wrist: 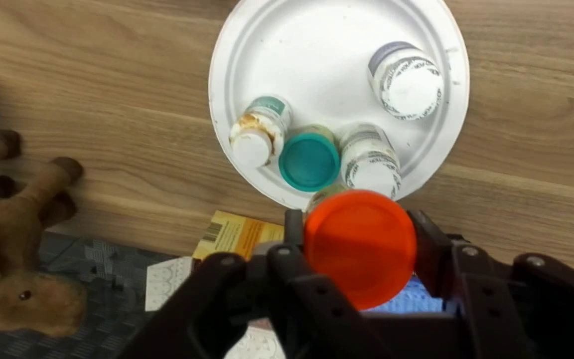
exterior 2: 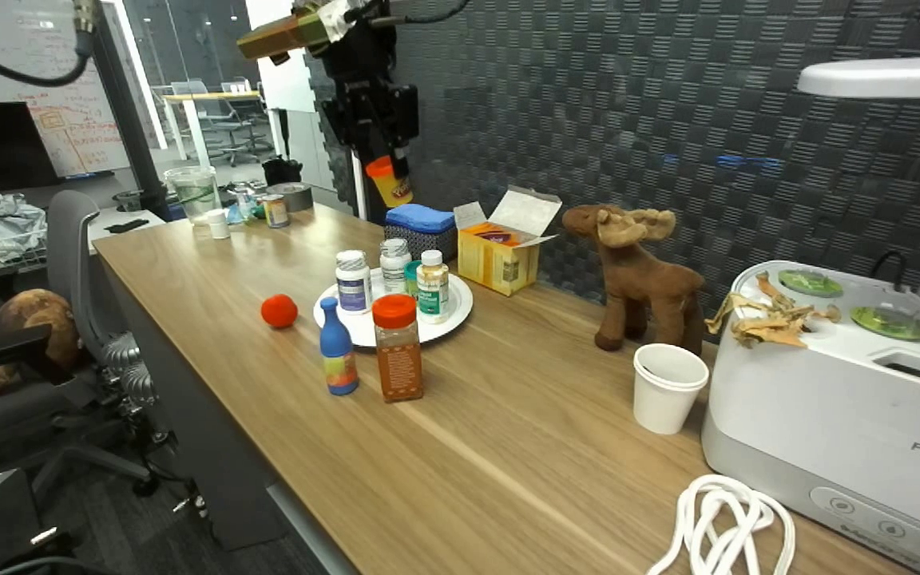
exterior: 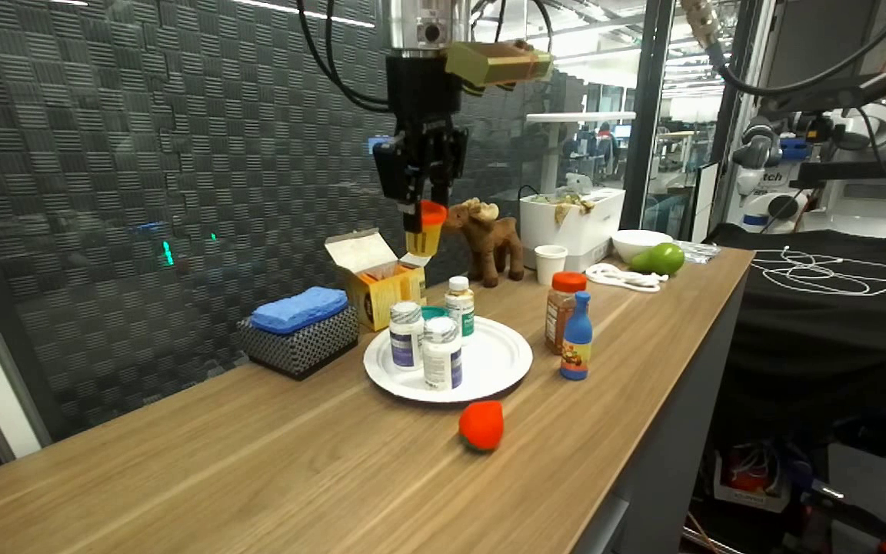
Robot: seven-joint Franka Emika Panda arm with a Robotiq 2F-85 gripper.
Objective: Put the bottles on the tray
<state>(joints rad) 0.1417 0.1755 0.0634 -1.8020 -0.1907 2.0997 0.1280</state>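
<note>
Three white bottles and a green-lidded jar are stood on the plate; an orange-lidded tub is held in the air by the gripper, jaws part-open and pressed to both sides of it. A spice jar and a blue bottle are set on the counter just beside the plate. Near it, a yellow box and a blue cloth are also seen.
</note>
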